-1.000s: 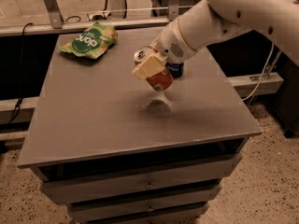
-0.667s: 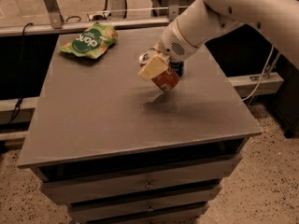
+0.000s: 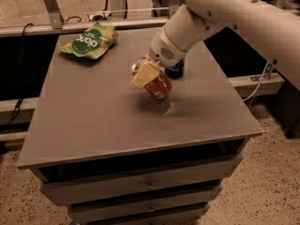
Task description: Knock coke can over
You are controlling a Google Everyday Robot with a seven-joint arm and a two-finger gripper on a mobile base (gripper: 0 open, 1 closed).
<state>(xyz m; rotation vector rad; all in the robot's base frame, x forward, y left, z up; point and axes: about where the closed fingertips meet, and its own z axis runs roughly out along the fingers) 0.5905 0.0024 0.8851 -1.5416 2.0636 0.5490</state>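
Note:
The coke can (image 3: pixel 159 86) is red-orange with a silver top (image 3: pixel 137 67). It is tilted steeply, top toward the left, its lower end at or just above the grey table (image 3: pixel 93 111), right of centre. My gripper (image 3: pixel 149 78) reaches down from the upper right and is opening around the can. One tan finger pad (image 3: pixel 145 73) lies across the can's upper side. The other finger is hidden behind the can.
A dark blue can (image 3: pixel 176 71) stands just behind the gripper, partly hidden by the wrist. A green snack bag (image 3: pixel 90 41) lies at the table's back left corner. The table has drawers (image 3: pixel 150 185) below its front edge. A rail runs behind it.
The gripper has moved down and slightly left with the coke can. The can now lies lower and more tilted, close to the tabletop.

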